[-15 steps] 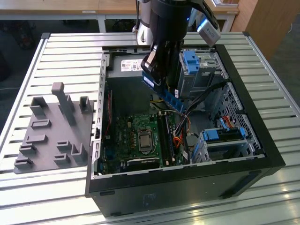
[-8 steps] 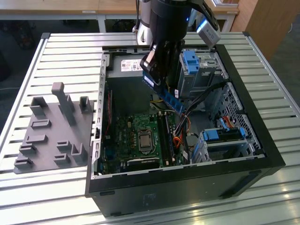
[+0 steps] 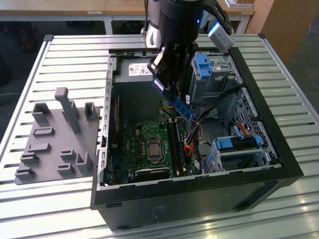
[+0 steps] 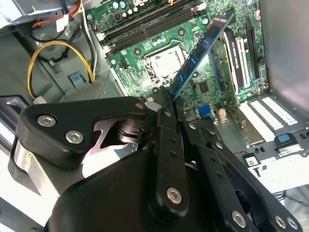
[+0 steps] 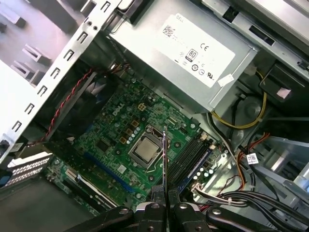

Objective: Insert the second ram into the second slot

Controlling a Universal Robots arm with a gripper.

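**Ram held over the open case**

The gripper (image 3: 166, 82) hung above the open case (image 3: 199, 199), its fingers (image 5: 153, 209) clamped tight on one end of the ram (image 3: 178, 105). The thin blue stick jutted out from the fingertips at a tilt. Its free end pointed down toward the motherboard (image 3: 142, 142) but stayed clear of it, so it sat in no slot.

In the second wrist view the ram (image 4: 200, 53) stretched out from the black fingers over the green board, alongside the CPU socket (image 4: 166, 60). In the first wrist view it showed edge-on as a thin line rising from the fingertips. There it lay between the socket and the dark slots (image 5: 189, 153). I could not tell whether any of those slots was already filled.

A grey power supply (image 3: 133, 73) sat at the far end of the case. On the slatted table (image 3: 65, 55), at the exterior view's left, a grey fixture tray (image 3: 55, 139) lay just beside the case.
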